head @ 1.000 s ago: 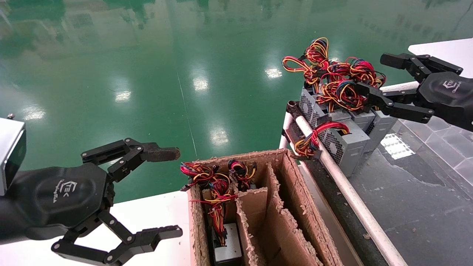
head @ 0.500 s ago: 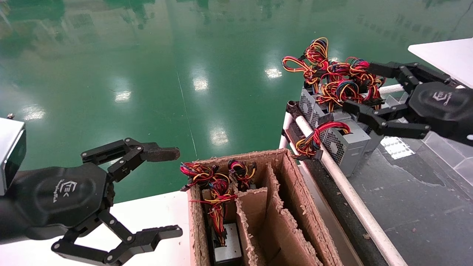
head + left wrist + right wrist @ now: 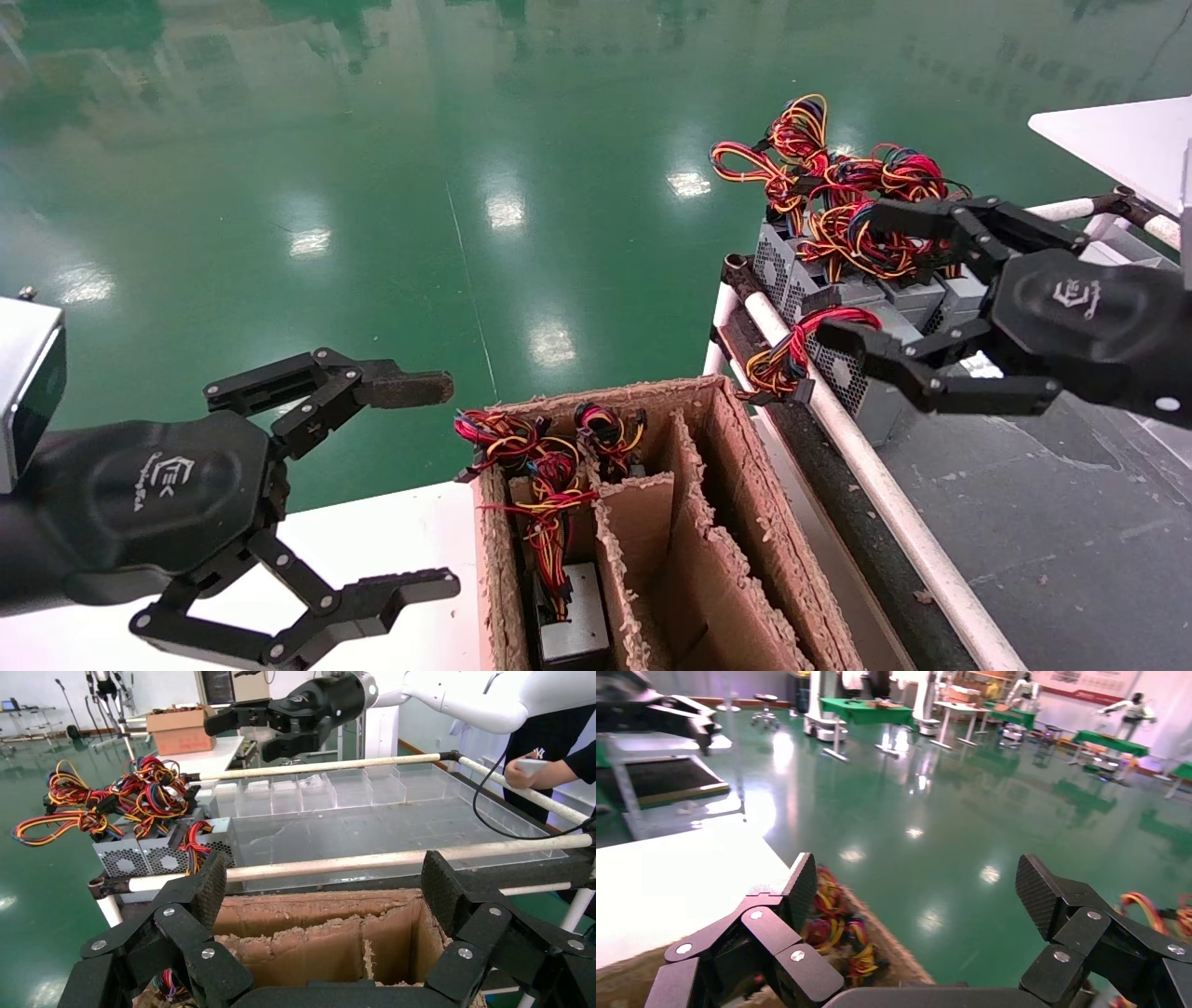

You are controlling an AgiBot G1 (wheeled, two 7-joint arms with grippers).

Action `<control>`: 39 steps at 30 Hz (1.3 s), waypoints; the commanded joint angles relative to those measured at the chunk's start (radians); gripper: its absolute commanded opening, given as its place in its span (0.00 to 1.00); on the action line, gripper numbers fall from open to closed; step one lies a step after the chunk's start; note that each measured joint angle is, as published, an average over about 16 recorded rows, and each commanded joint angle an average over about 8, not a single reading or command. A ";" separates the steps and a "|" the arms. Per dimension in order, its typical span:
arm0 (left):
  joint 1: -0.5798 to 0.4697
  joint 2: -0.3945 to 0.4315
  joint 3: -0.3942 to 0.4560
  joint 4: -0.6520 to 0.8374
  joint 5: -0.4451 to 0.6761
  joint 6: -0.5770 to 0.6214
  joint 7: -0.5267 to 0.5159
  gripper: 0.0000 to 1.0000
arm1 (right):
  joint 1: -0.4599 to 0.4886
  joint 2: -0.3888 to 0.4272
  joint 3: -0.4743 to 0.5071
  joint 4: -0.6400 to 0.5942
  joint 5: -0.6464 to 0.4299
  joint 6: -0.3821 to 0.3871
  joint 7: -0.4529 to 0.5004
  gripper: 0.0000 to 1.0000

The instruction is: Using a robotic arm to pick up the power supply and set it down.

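Observation:
The power supply (image 3: 871, 373) is a silver-grey box with a perforated grille and a red, yellow and orange wire bundle (image 3: 792, 347). It lies on the dark cart top against the white rail, the nearest of a row. My right gripper (image 3: 855, 278) is open and hangs just over that row; its near finger crosses in front of the box and nothing is held. The left wrist view shows the same box (image 3: 216, 834) and the right gripper (image 3: 295, 720) far off. My left gripper (image 3: 433, 485) is open beside the cardboard box.
A divided cardboard box (image 3: 717, 522) stands in front, with another supply (image 3: 575, 634) and wires in its left compartment. A white pipe rail (image 3: 880, 489) edges the cart (image 3: 1071, 522). More supplies with tangled wires (image 3: 838, 196) sit behind. Clear bins (image 3: 316, 794) line the cart's far side.
My right gripper has swung left and nearer, from beside the far wire tangle to just over the nearest supplies. The left arm has not moved.

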 commanded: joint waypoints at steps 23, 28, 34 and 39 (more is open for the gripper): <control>0.000 0.000 0.000 0.000 0.000 0.000 0.000 0.95 | -0.133 0.039 -0.027 0.272 0.110 -0.041 0.117 1.00; 0.000 0.000 0.000 0.000 0.000 0.000 0.000 1.00 | -0.159 0.046 -0.032 0.326 0.132 -0.049 0.140 1.00; 0.000 0.000 0.000 0.000 0.000 0.000 0.000 1.00 | -0.180 0.053 -0.036 0.369 0.150 -0.056 0.157 1.00; 0.000 0.000 0.000 0.000 0.000 0.000 0.000 1.00 | -0.183 0.054 -0.037 0.373 0.153 -0.057 0.158 1.00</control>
